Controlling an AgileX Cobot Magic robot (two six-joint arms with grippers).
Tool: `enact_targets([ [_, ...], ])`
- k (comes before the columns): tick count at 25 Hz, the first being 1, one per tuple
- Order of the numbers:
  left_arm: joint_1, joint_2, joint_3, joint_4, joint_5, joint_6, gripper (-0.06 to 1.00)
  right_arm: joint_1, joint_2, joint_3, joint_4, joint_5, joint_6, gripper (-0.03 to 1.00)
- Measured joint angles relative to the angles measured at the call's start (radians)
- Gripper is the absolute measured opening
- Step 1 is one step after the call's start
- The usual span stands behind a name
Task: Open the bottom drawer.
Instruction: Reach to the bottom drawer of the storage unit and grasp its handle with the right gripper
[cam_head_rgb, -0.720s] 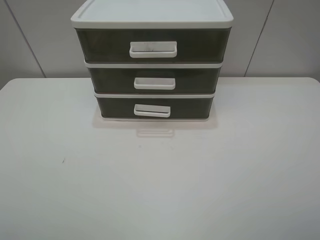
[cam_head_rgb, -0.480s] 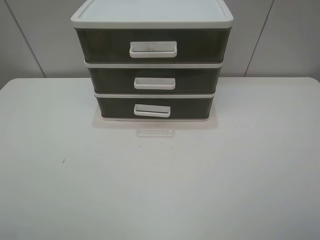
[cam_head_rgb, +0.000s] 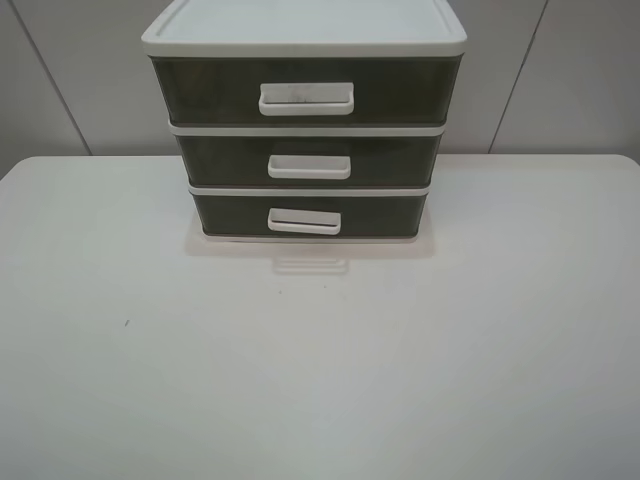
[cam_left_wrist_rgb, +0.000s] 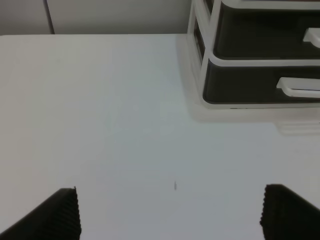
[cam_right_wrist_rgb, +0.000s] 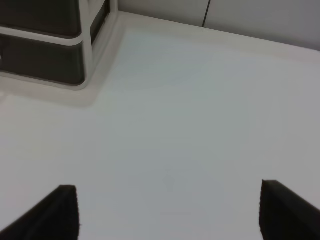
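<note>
A white-framed three-drawer unit (cam_head_rgb: 305, 30) stands at the back middle of the white table (cam_head_rgb: 320, 360). The bottom drawer (cam_head_rgb: 390, 213) is smoky brown and shut, with a small white loop handle (cam_head_rgb: 304, 221). It also shows in the left wrist view (cam_left_wrist_rgb: 240, 87) and the right wrist view (cam_right_wrist_rgb: 40, 62). My left gripper (cam_left_wrist_rgb: 170, 215) is open and empty over the table, well short of the unit. My right gripper (cam_right_wrist_rgb: 167, 212) is open and empty, also well short of it. Neither arm shows in the exterior high view.
The middle drawer (cam_head_rgb: 390, 158) and the taller top drawer (cam_head_rgb: 400, 92) are shut. A grey panelled wall (cam_head_rgb: 560, 80) rises behind the table. A tiny dark speck (cam_head_rgb: 126, 322) lies on the tabletop at the left.
</note>
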Motion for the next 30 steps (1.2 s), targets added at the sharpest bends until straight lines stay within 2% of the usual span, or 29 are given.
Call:
enact_targets([
  [4,0.000,0.000,0.000,0.000,0.000,0.000,0.74,0.112,0.244,-0.156,-0.099,-0.016,0.001,0.72],
  [7,0.000,0.000,0.000,0.000,0.000,0.000,0.74,0.177,0.414,-0.247,-0.119,-0.040,0.001,0.72],
  [15,0.000,0.000,0.000,0.000,0.000,0.000,0.74,0.328,0.714,-0.279,-0.129,-0.181,0.001,0.72],
  [20,0.000,0.000,0.000,0.000,0.000,0.000,0.74,0.425,0.920,-0.279,-0.207,-0.364,0.001,0.72],
  [25,0.000,0.000,0.000,0.000,0.000,0.000,0.74,0.501,1.104,-0.266,-0.359,-0.520,0.001,0.72],
  [30,0.000,0.000,0.000,0.000,0.000,0.000,0.74,0.552,1.234,-0.144,-0.530,-0.731,0.001,0.72],
])
